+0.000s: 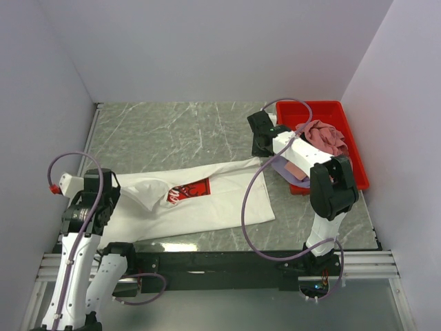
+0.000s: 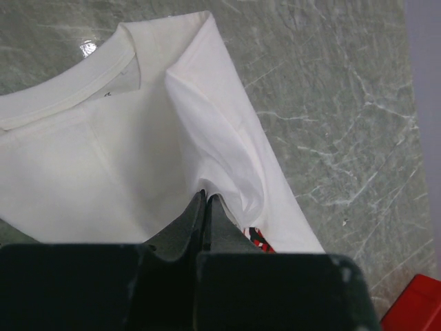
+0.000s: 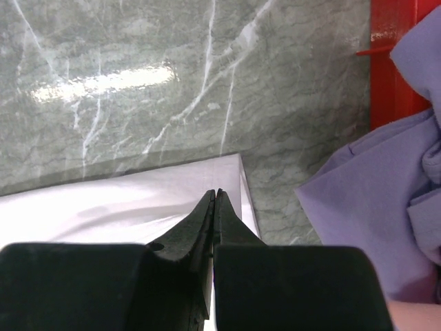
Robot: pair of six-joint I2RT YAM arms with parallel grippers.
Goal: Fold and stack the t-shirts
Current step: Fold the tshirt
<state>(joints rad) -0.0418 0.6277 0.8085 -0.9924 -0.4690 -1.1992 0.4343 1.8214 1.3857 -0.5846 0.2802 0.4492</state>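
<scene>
The job looks barely begun: the white tee (image 1: 207, 207) lies spread along the table's (image 1: 172, 131) near edge, left of centre, with no folded stack in sight. The left gripper (image 2: 207, 198) is pinching a fold by its collar, and the right gripper (image 3: 216, 195) is pressed together on its far right corner (apparently nipping the hem). The bin (image 1: 324, 105) at the far right corner holds a crumpled pink tee (image 1: 325, 136), and a lavender tee (image 3: 372, 207) spills over its rim, both unfolded.
</scene>
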